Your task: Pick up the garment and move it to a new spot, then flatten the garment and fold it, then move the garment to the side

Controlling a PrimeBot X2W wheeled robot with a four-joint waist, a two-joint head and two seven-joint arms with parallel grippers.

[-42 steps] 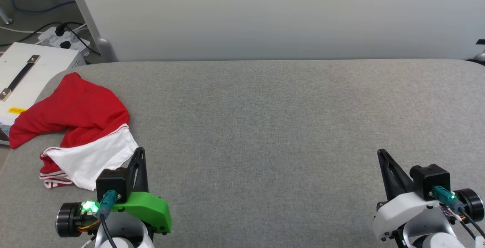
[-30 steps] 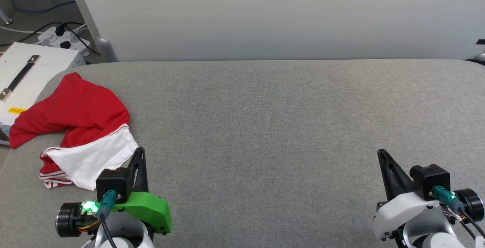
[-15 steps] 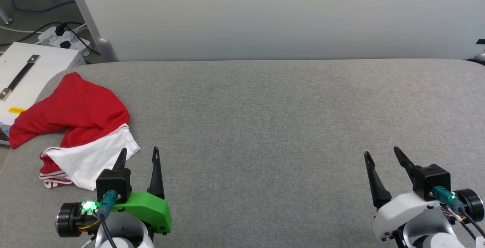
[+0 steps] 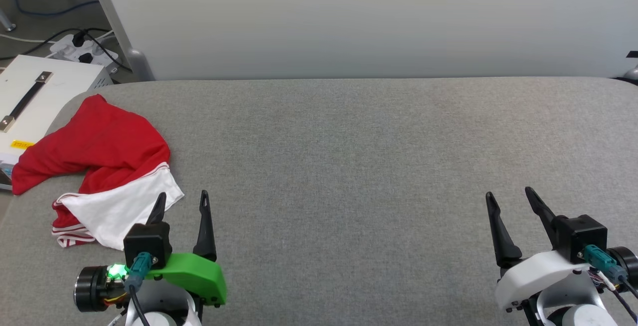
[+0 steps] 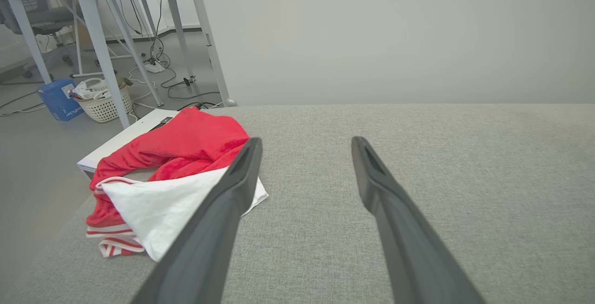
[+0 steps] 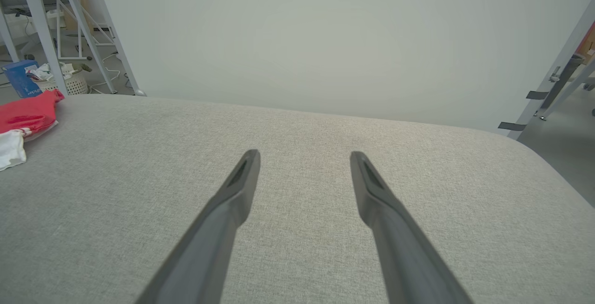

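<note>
Garment (image 4: 109, 166) is lying crumpled at the tabletop's (image 4: 349, 156) left edge, toward the far-left corner. Red body is bunching up, and one end is draping over that edge onto a white box (image 4: 35, 91) beside it. White sleeve (image 4: 124, 206) is facing up, with the striped trim (image 4: 70, 239) poking out toward the front edge. Left gripper (image 4: 182, 195) is sitting just beside the sleeve on its inboard side, fingers (image 5: 232, 188) spread wide and holding nothing. That reads as staging for the first pick, since it's the arm nearest the cloth. One finger is overlapping the sleeve edge in the head view; can't tell whether it's touching cloth. Right gripper (image 4: 509, 192) is hovering near the front-right corner, well apart from the garment, fingers spread too, nothing between them, over bare tabletop. Likely it's leaving the middle free as the landing spot. Nothing of the task is done yet: pick, flatten, fold and shift aside are all pending. Risk I'm seeing: the overhanging end snagging on the box at lift.
</note>
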